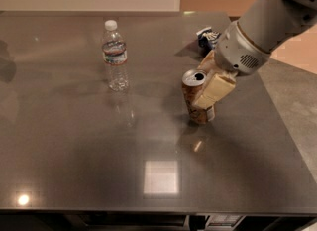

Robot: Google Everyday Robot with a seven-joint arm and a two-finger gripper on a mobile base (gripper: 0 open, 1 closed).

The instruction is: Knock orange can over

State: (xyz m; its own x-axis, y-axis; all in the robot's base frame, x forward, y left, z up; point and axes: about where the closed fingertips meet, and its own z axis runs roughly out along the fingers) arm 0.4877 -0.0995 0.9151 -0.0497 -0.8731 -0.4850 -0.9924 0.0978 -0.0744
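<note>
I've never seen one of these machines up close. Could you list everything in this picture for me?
table: one, dark grey and glossy, fills most of the view
water bottle: one, clear with a white cap, upright at the back left
orange can: one, orange-brown with a silver top, right of centre
crumpled packet: one, blue and white, back right, partly behind the arm
arm: one, grey-white, reaching in from the upper right
pincer: one, cream, gripping the can

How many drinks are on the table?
2: the water bottle stands back left; the orange can is mid-right, with the gripper holding it. The arm may hide more.
</note>
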